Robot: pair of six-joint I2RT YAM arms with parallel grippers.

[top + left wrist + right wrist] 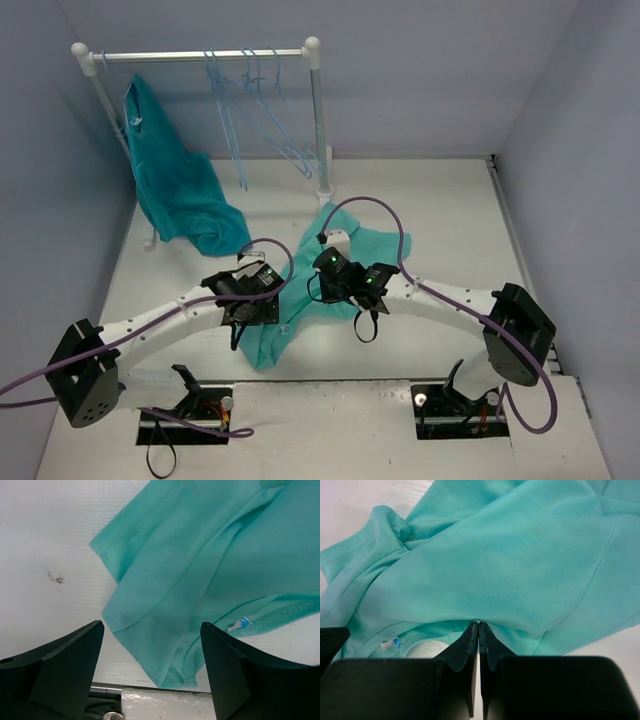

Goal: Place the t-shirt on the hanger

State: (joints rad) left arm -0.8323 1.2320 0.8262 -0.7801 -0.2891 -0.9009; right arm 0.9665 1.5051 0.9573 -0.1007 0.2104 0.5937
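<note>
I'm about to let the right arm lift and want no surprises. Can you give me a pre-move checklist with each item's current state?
1. Right gripper shut at a fold of the t-shirt: ok.
2. Cloth actually caught between its fingers: cannot tell.
3. Left gripper open above the t-shirt: ok.
4. Neck tag in view, so the collar is located: ok.
5. Hanger off the rail and within easy reach: not ok, it hangs on the rail at the far side.
6. T-shirt spread flat: not ok, it lies crumpled.
</note>
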